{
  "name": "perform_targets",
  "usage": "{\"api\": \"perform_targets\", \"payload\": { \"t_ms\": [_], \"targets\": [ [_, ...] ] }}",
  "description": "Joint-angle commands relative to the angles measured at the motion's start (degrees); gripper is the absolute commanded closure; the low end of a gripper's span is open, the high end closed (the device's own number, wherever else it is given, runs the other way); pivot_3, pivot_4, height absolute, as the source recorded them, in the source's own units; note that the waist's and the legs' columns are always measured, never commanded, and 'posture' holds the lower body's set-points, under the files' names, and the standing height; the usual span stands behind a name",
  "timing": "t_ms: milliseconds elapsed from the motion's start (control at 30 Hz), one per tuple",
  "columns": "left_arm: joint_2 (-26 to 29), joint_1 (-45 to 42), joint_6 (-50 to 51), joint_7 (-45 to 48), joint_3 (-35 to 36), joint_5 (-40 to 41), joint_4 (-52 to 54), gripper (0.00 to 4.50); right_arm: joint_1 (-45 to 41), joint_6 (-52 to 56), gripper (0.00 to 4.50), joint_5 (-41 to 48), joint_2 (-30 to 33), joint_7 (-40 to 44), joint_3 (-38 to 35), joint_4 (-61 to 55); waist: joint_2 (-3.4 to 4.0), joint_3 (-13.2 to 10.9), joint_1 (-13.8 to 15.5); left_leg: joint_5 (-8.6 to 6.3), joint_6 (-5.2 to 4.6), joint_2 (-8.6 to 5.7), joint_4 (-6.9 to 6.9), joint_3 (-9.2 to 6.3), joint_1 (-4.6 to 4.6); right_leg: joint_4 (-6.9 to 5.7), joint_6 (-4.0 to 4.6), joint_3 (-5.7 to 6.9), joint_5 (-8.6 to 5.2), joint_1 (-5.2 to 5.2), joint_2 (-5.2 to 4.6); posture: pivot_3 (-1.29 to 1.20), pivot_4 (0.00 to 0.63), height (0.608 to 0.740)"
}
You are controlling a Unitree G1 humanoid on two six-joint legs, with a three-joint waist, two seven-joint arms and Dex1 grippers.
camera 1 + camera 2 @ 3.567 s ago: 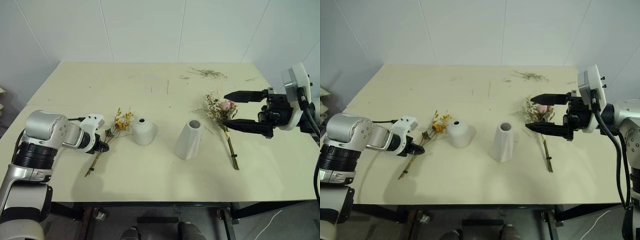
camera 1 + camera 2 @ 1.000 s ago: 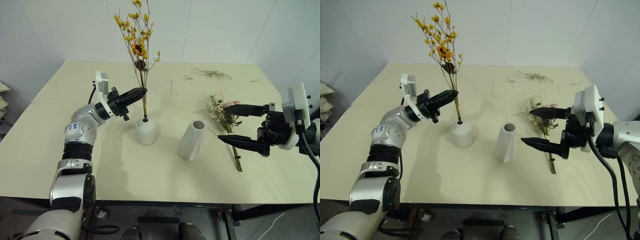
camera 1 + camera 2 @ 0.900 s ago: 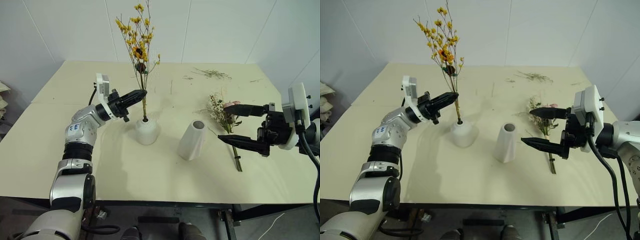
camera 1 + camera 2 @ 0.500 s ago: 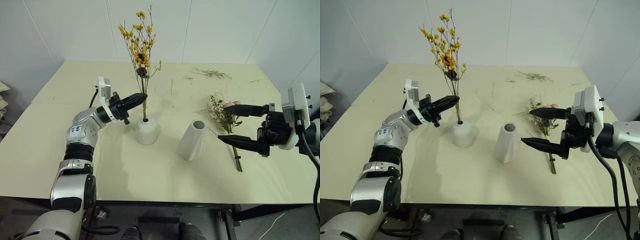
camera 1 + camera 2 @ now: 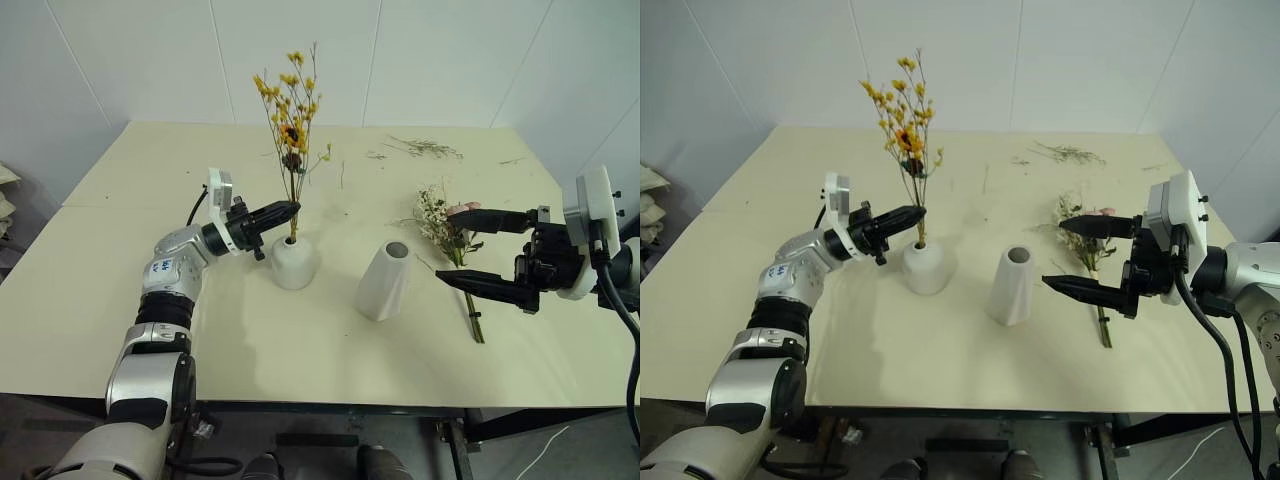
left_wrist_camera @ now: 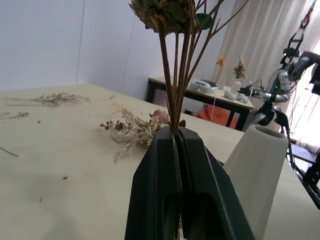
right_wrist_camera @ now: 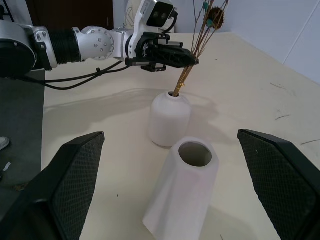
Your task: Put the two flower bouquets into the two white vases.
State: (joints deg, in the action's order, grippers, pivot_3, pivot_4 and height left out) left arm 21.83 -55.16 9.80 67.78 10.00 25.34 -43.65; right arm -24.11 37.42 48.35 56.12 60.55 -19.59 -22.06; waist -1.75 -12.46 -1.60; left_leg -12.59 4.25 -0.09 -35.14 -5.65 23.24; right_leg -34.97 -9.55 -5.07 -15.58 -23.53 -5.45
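The yellow-orange bouquet [image 5: 291, 105] stands upright with its stems in the hole of the short round white vase [image 5: 294, 263]. My left gripper [image 5: 290, 210] is shut on those stems just above the vase mouth; the left wrist view shows the fingers [image 6: 159, 165] pinched around them. To the right of it stands the taller cone vase [image 5: 383, 280], with nothing in its mouth. The pink rose bouquet [image 5: 446, 222] lies flat on the table beyond that vase. My right gripper [image 5: 447, 245] hovers wide open above the pink bouquet, holding nothing.
Loose dried sprigs [image 5: 420, 148] lie scattered near the back edge of the cream table [image 5: 150, 300]. A white wall rises behind the table. In the right wrist view both vases, round [image 7: 170, 117] and cone [image 7: 187, 192], sit between the spread fingers [image 7: 65, 185].
My left gripper has sunk with the yellow-orange bouquet, and the stems have slid deeper into the round vase. The right gripper has stayed still and open.
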Motion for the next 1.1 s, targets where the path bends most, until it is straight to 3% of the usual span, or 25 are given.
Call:
{"api": "perform_targets", "payload": {
  "t_ms": [33,133,467,533,867,1100],
  "targets": [
    [0.17,0.84,1.42,0.99,-0.46,0.24,2.62,4.27,-0.18,-0.85,0.00,0.42,1.10,-0.07,-2.19,-1.39,0.00,0.00,0.03,0.00,0.00,0.00,0.00,0.00,0.00,0.00,0.00,0.00,0.00,0.00,0.00,0.00,0.150,0.740],
    [0.09,0.94,2.27,0.35,-0.16,0.57,3.32,3.59,-0.49,-0.87,0.00,0.39,1.21,0.01,-2.09,-1.28,0.00,0.00,0.08,0.00,0.00,0.00,0.00,0.00,0.01,0.00,0.00,0.00,0.00,0.00,0.00,0.00,0.150,0.740],
    [2.35,1.98,5.87,1.32,0.30,1.66,8.68,0.49,-1.71,-1.49,0.00,-0.46,1.40,0.57,-1.32,-0.17,0.00,0.00,-0.03,0.00,0.00,0.00,0.00,0.00,0.01,0.00,0.00,0.00,0.00,0.00,0.00,0.00,0.150,0.740],
    [2.90,2.67,4.90,1.69,0.81,1.68,9.80,0.08,-1.60,-1.58,0.00,-0.64,1.39,0.62,-1.40,-0.11,0.00,0.00,0.03,0.00,0.00,0.00,0.00,0.00,0.00,0.00,0.00,0.00,0.00,0.00,0.00,0.00,0.150,0.740],
    [8.32,5.10,7.98,7.05,2.81,5.05,14.79,0.08,-0.26,-1.77,0.00,-2.26,1.34,-0.01,-1.34,0.00,0.00,0.00,-0.02,0.00,0.00,0.01,0.00,0.00,0.01,0.03,0.01,0.01,0.00,0.01,0.00,0.00,0.150,0.740],
    [10.22,6.16,3.39,7.74,3.13,3.67,14.82,0.08,0.49,-1.93,0.00,-2.90,0.64,-0.50,-0.93,-0.35,0.01,0.00,0.07,-0.01,-0.01,0.03,0.07,0.00,-0.01,0.03,0.06,0.02,-0.04,-0.01,0.00,0.00,0.150,0.740]
  ]
}}
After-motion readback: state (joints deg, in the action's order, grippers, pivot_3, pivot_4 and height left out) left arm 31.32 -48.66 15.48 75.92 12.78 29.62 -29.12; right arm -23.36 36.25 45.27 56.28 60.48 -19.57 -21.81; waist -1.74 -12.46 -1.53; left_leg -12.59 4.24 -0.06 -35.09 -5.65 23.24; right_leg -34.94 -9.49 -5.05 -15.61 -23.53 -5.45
